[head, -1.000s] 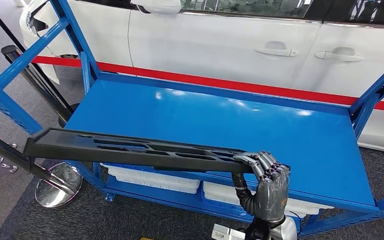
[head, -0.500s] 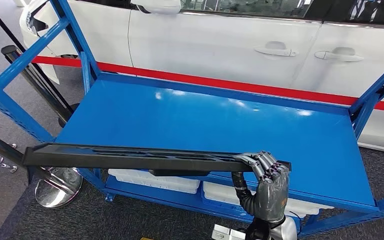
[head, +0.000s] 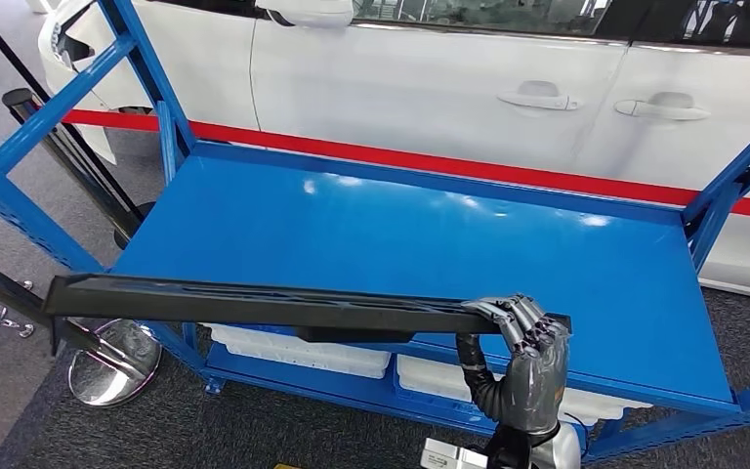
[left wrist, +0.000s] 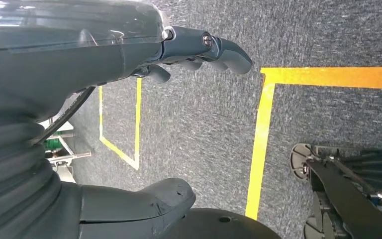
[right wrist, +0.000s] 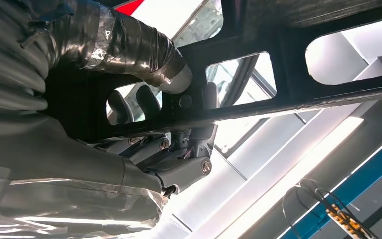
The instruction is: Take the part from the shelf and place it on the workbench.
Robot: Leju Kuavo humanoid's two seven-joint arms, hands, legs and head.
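Hanging out in front of the blue shelf [head: 430, 244], the long black part [head: 254, 305] sits roughly level across the near edge, one end sticking way out toward 9 o'clock past the shelf frame, the other end at about 5 o'clock. That end is where the right hand [head: 525, 357] grips it, fingers [head: 520, 318] curled over the top edge; the right wrist view shows the thumb wrapped in silver tape pressed against the part's cut-out frame. Over in the left wrist view, the left hand [left wrist: 179, 55] hangs over grey carpet with yellow tape lines [left wrist: 261, 139], fingers apart and holding nothing. Behind the shelf, at 12 o'clock, there's a white car [head: 449, 88] and a red stripe [head: 400, 156].
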